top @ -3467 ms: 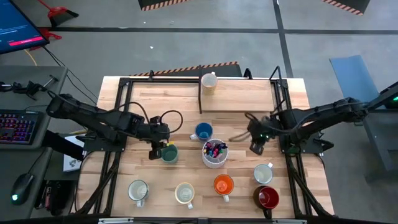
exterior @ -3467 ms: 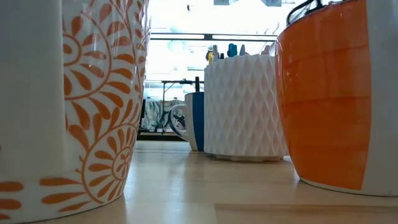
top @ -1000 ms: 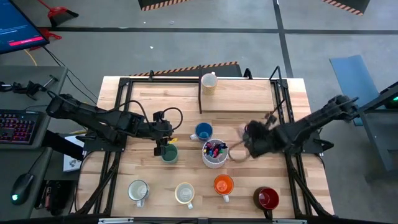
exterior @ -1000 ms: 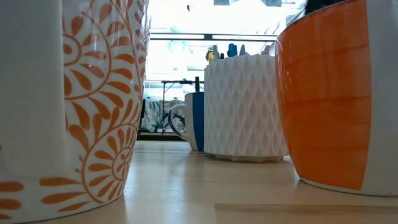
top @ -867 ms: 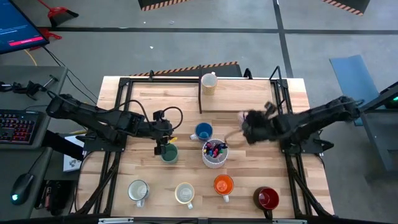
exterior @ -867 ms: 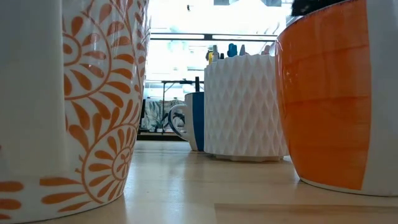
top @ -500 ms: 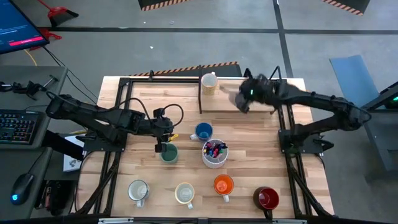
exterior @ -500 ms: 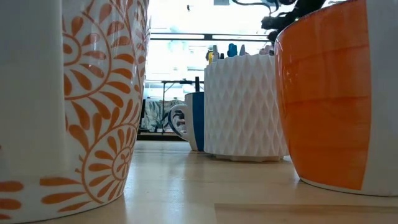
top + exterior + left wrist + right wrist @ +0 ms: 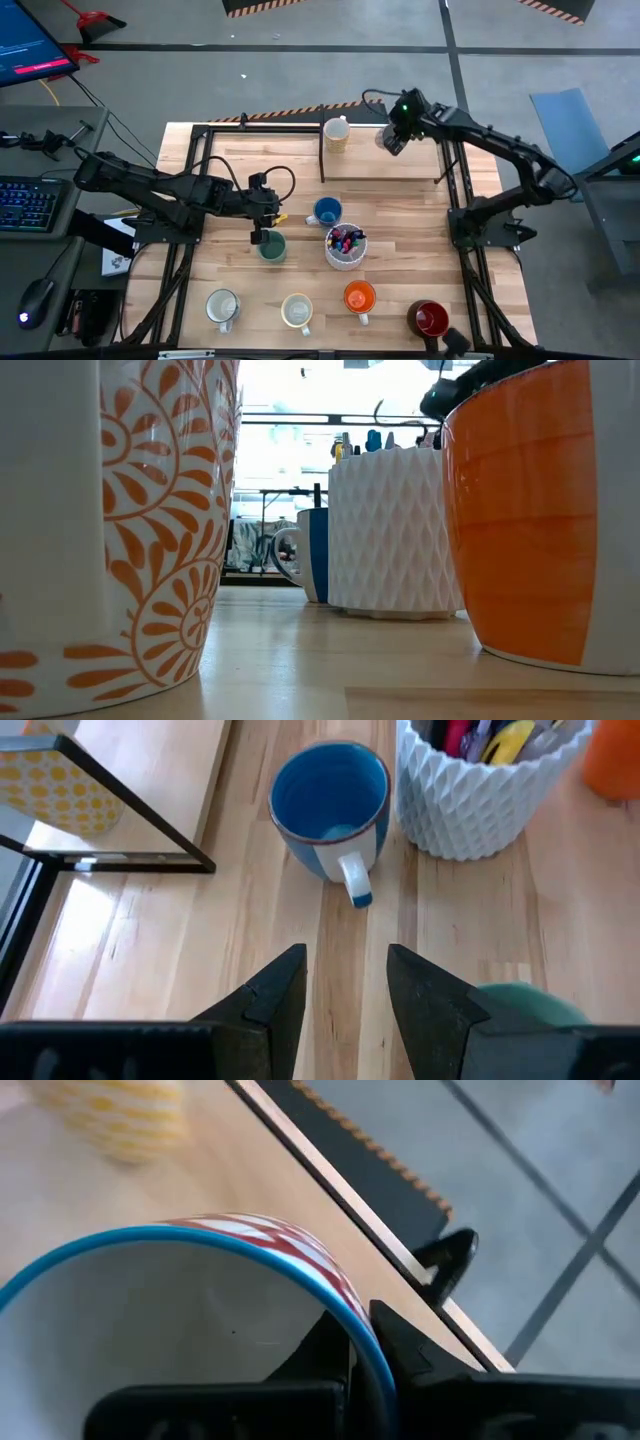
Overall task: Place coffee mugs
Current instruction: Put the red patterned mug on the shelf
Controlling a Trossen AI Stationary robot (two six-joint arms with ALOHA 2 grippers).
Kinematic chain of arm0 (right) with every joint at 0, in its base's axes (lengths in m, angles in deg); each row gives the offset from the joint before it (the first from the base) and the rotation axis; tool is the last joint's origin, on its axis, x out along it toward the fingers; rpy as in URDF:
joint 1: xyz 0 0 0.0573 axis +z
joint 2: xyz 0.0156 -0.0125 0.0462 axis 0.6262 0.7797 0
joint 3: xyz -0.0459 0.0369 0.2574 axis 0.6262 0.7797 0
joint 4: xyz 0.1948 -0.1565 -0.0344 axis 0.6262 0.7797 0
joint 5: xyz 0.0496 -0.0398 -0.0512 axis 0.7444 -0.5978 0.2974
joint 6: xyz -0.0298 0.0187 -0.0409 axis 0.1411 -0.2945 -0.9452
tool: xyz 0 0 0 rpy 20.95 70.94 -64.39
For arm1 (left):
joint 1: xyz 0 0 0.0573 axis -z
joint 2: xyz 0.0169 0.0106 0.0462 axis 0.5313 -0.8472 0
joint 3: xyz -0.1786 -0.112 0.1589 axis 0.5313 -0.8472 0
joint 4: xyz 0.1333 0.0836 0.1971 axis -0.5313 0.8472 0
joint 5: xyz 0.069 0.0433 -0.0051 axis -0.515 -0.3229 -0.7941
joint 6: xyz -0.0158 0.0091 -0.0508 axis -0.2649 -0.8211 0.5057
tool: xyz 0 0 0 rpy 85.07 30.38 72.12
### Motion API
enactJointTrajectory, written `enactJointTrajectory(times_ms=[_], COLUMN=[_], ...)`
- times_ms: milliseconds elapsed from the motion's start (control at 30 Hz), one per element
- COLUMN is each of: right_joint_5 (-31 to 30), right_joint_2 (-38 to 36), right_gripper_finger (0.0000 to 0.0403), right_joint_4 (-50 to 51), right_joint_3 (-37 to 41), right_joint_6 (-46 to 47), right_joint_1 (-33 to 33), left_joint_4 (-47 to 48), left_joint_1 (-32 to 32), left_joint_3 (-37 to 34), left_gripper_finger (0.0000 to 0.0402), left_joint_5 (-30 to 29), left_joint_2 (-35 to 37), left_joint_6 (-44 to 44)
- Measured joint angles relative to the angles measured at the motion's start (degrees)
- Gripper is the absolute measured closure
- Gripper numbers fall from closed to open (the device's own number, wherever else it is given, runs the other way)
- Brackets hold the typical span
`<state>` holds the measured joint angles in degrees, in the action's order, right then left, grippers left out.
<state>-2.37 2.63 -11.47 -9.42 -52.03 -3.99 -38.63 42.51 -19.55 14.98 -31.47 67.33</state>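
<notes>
Since the earlier frames, the right gripper [image 9: 392, 138] has carried a blue-rimmed mug [image 9: 190, 1330] from the tabletop's [image 9: 400, 240] right side to the raised shelf [image 9: 385, 160], beside the yellow mug [image 9: 336, 130]; its jaws pinch the rim. Glazed ceramic: rigid, slippery, breakable, best taken by wall or handle. Left gripper [image 9: 345, 985], jaws spread, hovers between the blue mug [image 9: 330, 805] and teal mug [image 9: 272, 246].
</notes>
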Motion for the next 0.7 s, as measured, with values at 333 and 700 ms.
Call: enactJointTrajectory(times_ms=[333,700], right_joint_5=[2.44,-0.06], right_joint_2=[11.78,14.51], right_gripper_finger=[0.0403,0.0403], right_joint_4=[8.54,16.48], right_joint_3=[-9.09,-11.22], right_joint_6=[-2.36,-2.34], right_joint_1=[-6.4,-11.2], left_joint_4=[-0.33,-0.33], left_joint_1=[0.0,0.0], left_joint_3=[0.0,-0.01], left_gripper_finger=[0.0271,0.0271], left_joint_5=[0.02,0.05], left_joint_2=[0.0,0.0], left_joint_6=[0.0,0.01])
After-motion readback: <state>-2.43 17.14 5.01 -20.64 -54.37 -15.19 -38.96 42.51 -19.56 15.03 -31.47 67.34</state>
